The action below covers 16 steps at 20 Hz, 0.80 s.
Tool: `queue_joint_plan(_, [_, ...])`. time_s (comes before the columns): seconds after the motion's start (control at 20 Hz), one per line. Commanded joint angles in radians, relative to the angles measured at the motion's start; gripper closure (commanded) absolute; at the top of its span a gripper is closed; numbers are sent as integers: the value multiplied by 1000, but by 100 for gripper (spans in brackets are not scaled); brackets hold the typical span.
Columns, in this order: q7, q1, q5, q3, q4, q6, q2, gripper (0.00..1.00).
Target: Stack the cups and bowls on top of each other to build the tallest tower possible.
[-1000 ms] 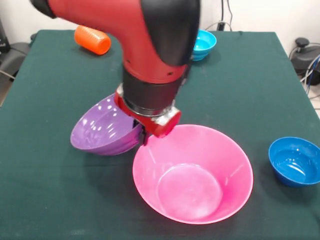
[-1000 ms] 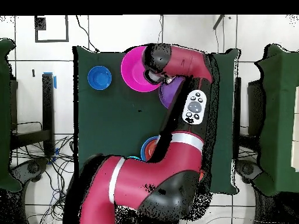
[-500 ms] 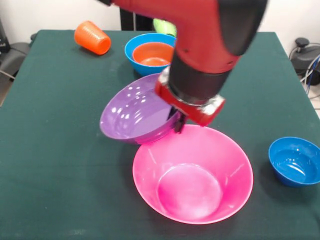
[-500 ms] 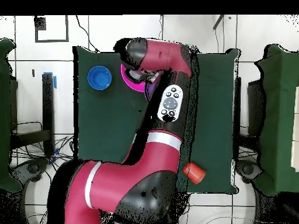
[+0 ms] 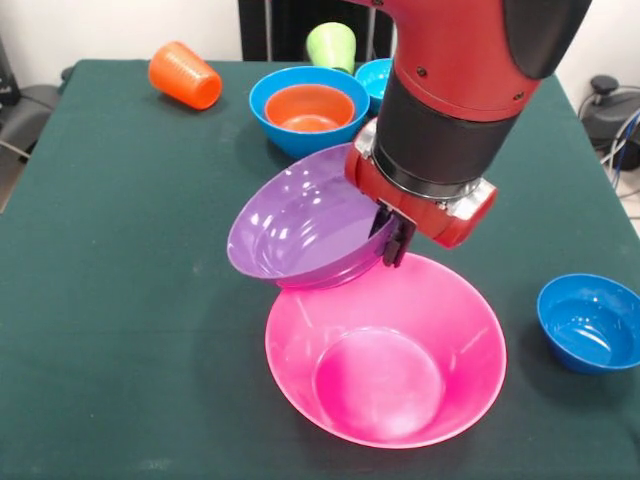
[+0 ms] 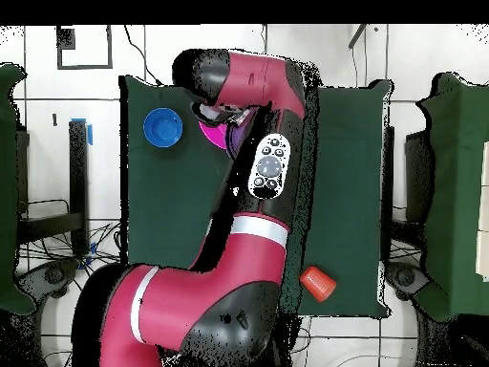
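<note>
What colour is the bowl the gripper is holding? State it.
Purple bowl, glossy, held tilted in the gripper; clearest in the front view.

Dark green tablecloth (image 5: 120, 300) covers the table. Black cables (image 5: 625, 140) and a dark round object (image 5: 604, 85) sit off its right edge. Overhead: white tiled floor (image 6: 172, 53), cable tangle (image 6: 57, 258), black square outline (image 6: 84, 46).

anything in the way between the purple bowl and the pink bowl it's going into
Nothing visible. The hand holds the purple bowl tilted by its rim, above the far rim of the pink bowl, whose inside is empty.
</note>
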Motion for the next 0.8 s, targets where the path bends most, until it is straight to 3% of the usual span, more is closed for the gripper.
queue_joint_plan(0.05, [164,-21,22,72,-40,-37,43,100])
queue_joint_plan(0.5, [130,-34,59,100,-109,-149,128,100])
queue_joint_plan(0.8, [158,-24,70,87,-137,-129,140,100])
